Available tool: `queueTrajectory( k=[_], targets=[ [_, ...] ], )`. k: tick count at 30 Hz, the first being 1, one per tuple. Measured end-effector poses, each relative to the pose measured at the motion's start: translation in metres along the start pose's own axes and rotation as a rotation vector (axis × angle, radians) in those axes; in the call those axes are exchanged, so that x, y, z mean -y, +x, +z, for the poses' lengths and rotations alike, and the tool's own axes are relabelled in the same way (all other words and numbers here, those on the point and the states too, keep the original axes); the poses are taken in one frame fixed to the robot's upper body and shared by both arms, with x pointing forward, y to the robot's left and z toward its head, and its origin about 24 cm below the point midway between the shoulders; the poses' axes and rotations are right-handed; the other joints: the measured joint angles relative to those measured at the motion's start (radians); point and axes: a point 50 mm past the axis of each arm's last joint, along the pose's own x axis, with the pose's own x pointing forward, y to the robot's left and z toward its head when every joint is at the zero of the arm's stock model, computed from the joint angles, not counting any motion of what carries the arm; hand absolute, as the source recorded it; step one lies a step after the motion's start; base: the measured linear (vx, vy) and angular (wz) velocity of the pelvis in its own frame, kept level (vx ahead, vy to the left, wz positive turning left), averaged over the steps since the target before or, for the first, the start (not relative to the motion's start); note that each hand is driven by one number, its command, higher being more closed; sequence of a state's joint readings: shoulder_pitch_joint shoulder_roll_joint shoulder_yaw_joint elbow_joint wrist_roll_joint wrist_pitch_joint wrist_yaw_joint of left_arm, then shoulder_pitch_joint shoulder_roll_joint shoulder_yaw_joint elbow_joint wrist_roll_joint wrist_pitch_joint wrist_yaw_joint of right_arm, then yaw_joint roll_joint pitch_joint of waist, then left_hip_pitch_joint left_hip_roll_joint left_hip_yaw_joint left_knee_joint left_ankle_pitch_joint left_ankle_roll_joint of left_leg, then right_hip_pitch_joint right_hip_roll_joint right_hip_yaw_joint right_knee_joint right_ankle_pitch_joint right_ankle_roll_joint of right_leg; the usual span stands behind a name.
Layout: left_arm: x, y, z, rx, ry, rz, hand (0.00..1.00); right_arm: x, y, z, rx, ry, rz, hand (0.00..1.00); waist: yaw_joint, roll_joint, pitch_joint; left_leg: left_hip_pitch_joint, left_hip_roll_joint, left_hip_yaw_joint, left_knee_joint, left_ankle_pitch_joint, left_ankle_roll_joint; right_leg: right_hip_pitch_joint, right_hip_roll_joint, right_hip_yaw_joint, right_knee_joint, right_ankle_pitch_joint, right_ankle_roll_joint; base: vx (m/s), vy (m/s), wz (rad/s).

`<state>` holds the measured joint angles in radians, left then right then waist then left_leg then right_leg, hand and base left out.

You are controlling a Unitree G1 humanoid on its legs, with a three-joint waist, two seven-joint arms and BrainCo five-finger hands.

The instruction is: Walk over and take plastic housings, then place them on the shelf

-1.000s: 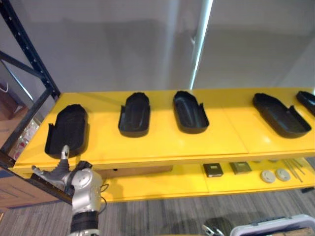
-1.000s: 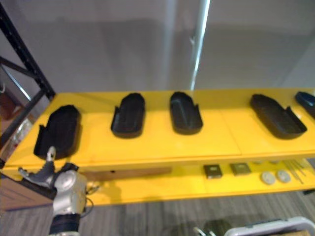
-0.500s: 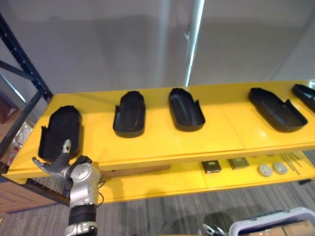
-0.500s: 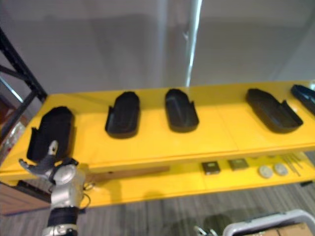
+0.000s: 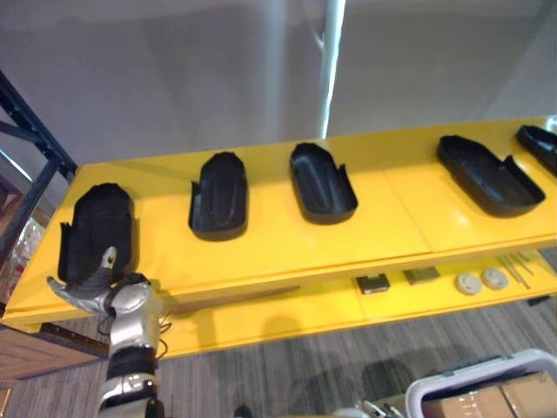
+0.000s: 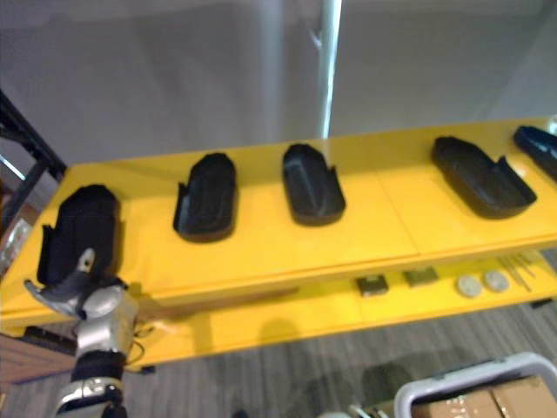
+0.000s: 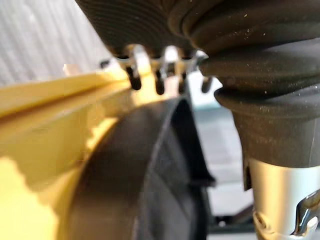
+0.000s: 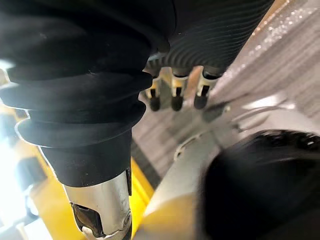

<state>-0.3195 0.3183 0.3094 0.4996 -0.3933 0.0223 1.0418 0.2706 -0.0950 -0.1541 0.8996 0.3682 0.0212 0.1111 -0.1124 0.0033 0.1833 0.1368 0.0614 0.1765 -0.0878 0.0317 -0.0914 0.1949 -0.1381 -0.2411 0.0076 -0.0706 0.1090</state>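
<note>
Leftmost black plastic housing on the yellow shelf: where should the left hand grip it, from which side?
Grip the near-end wall of the leftmost black plastic housing, coming from the front edge of the yellow shelf, where the open left hand is. It lies hollow side up, lengthwise toward that edge, with thin raised walls: a pinch, thumb inside, probably suits best.
</note>
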Motion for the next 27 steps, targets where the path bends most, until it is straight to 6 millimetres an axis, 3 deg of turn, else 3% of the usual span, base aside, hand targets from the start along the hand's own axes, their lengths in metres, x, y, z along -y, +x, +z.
queueTrajectory(
  k=[19,25,27],
  targets=[
    [0.017,0.031,0.056,0.014,-0.074,0.054,0.00,0.001,0.000,0.024,0.084,-0.057,0.024,0.00,-0.030,0.030,0.078,-0.033,0.006,0.030,0.005,0.003,0.001,-0.108,-0.006,0.049,0.106,-0.035,-0.010,-0.01,0.002,-0.05],
    [0.027,0.033,0.070,-0.016,-0.108,0.060,0.00,0.001,-0.001,0.030,0.106,-0.069,0.030,0.00,-0.038,0.031,0.118,-0.064,0.005,0.028,0.006,0.008,0.000,-0.155,-0.012,0.051,0.143,-0.048,-0.010,0.00,0.000,0.00],
    [0.029,0.035,0.083,-0.003,-0.135,0.060,0.00,-0.001,0.000,0.032,0.114,-0.071,0.038,0.00,-0.041,0.024,0.139,-0.084,0.003,0.027,0.034,0.004,-0.002,-0.162,-0.016,0.052,0.146,-0.049,-0.011,0.02,0.004,0.05]
  ],
)
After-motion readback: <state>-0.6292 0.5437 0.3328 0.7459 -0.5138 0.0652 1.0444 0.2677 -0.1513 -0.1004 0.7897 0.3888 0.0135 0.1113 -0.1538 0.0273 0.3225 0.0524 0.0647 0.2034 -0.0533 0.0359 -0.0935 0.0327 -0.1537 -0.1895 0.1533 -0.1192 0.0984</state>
